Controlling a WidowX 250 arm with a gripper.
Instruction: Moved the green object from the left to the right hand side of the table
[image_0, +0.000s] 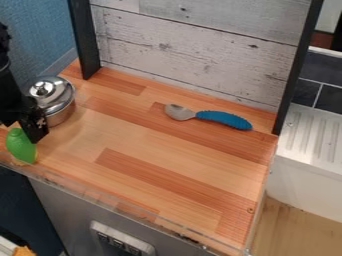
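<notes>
Table (133, 142) edge was close; a slip risked a fall. Gripper (28, 130) opening, hold: couldn't tell. Pot (59, 104) beside it risked a clip on swing. Spoon (224, 119) risked snagging low carry. Green thing (21, 146) sat near-left, at gripper.

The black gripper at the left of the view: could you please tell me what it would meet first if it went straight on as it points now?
Most likely the green object, directly below the gripper in this view, though the slanted angle leaves the depth between them unclear.
</notes>
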